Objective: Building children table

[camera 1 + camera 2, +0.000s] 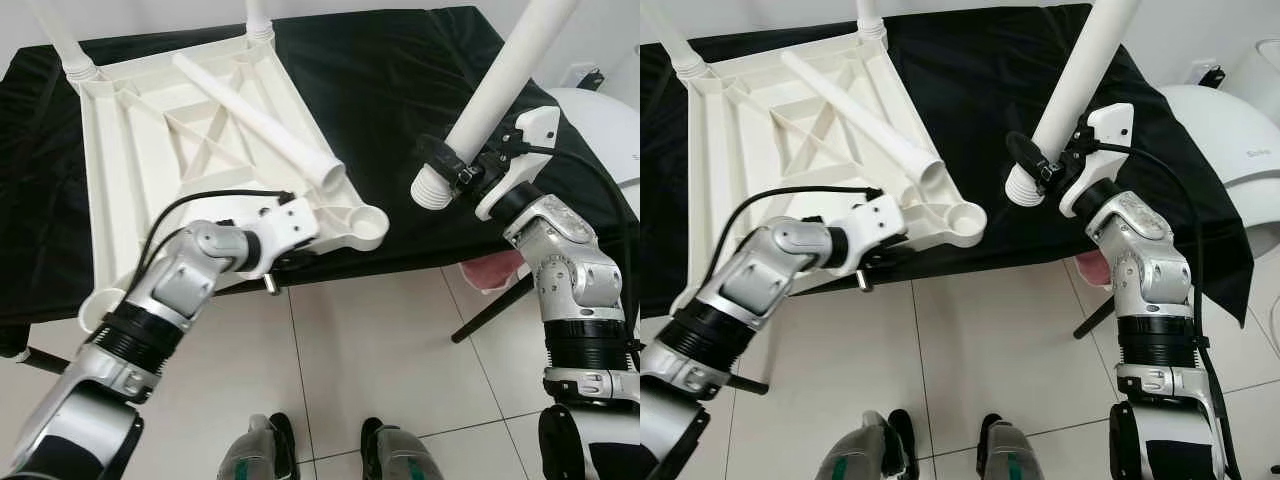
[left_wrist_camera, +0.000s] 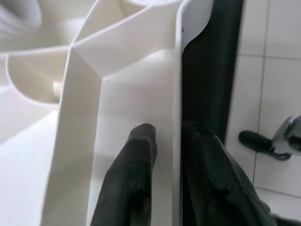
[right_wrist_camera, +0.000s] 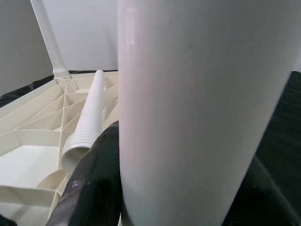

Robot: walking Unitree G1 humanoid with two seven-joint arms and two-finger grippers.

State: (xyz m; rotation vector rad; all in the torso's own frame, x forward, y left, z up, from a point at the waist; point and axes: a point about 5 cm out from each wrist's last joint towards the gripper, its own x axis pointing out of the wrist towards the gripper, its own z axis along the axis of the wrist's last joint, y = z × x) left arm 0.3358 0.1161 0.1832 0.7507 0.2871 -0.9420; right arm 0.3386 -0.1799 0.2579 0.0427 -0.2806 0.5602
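On our left, the left gripper (image 2: 164, 155) straddles the near rim of the upturned white tabletop (image 1: 150, 190), one finger inside the wall and one outside, nearly closed on it. The tabletop lies underside-up on the black-covered surface (image 1: 400, 120), two legs already standing in its far corners. A loose leg (image 1: 255, 115) rests diagonally across its ribs, and the near corner socket (image 1: 368, 218) is still bare. Farther right, the right gripper (image 1: 462, 172) is clamped around a third leg (image 1: 500, 80), held tilted above the cloth with its threaded end lowest. We judge that we are fitting this leg: next, swing the threaded end over the bare socket, stand it upright and seat it
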